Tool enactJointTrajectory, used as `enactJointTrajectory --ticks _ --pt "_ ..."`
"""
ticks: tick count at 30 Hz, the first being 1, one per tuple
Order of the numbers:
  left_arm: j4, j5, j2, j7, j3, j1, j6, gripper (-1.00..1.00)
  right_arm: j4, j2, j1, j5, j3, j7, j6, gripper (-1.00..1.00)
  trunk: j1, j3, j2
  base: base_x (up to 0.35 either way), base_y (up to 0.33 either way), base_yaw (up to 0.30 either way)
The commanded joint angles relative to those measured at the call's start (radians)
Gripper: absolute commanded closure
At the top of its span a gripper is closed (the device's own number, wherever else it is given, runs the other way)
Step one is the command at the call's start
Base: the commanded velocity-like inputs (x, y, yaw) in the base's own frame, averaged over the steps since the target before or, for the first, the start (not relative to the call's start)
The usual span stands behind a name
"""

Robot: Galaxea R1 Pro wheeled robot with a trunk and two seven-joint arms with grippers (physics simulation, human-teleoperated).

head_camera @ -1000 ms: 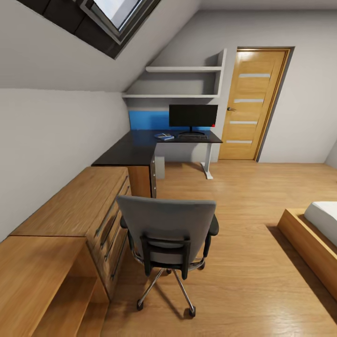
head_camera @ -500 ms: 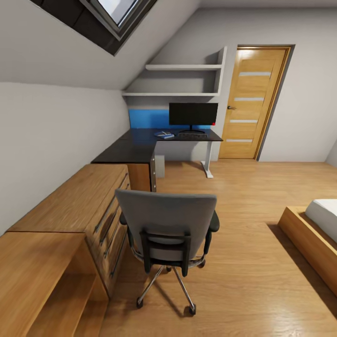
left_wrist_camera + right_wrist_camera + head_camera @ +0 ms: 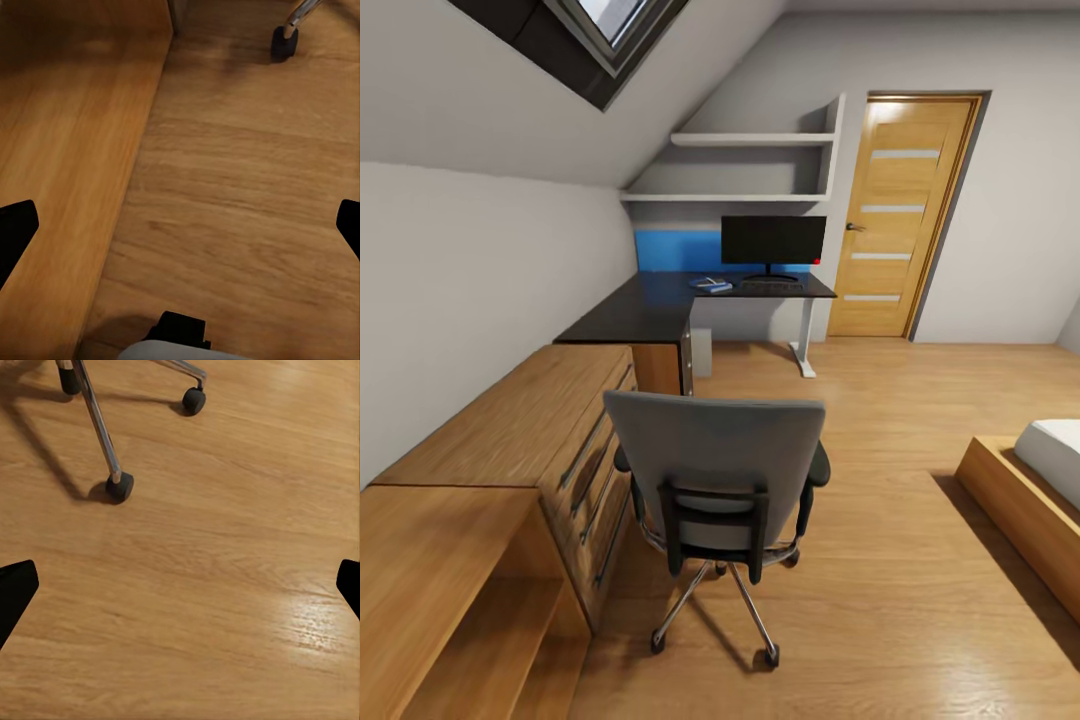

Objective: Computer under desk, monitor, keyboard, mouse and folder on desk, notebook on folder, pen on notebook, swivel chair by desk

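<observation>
Swivel chair [image 3: 715, 490] is seen from behind at the near centre of the head view, its grey back turned to the camera, so whatever lies on the seat is hidden. Compared with the pictures of a second ago, the whole view has shifted slightly and the chair looms a little larger: the camera is judged to have sunk lower, not the furniture. In the wrist views the left gripper [image 3: 180, 232] and the right gripper [image 3: 180, 592] are held with fingertips wide apart over the wood floor [image 3: 225, 607], nothing between them; chrome legs and black casters are seen in the right wrist view. At 9 o'clock of the chair a low light-wood cabinet [image 3: 520, 430] is set along the wall. Farther off, at 12 o'clock, the bench [image 3: 660, 305] carries the monitor [image 3: 773, 241], with the keyboard [image 3: 770, 287] in front of it and a small blue item [image 3: 712, 286] at its 9 o'clock, too small to identify. The lowering suggests the chair is to be reached next.
</observation>
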Motion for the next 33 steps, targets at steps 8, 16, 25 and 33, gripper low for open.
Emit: enactJointTrajectory --ticks 8,16,25,33 --pt "0.0 0.006 0.0 0.005 -0.009 -0.001 -0.003 -1.0 0.002 0.0 -0.001 -0.001 0.008 -0.008 -0.001 -1.0 0.031 -0.026 -0.057 0.0 0.0 0.0" --pt "0.0 0.006 0.0 0.004 -0.009 0.0 -0.005 -1.0 0.001 0.0 -0.001 -0.001 0.008 -0.008 -0.001 -1.0 0.061 -0.051 -0.113 0.0 0.0 0.0" --pt "-0.251 0.004 0.002 0.007 -0.009 -0.001 0.174 -1.0 -0.052 -0.003 -0.001 0.0 0.006 -0.012 -0.002 -1.0 0.096 -0.079 -0.176 0.0 0.0 0.0" --pt "-0.567 0.003 0.008 0.009 0.049 -0.032 0.612 -1.0 -0.275 -0.02 -0.028 -0.007 0.0 -0.114 0.16 -1.0 0.127 -0.104 -0.232 0.0 0.0 0.0"
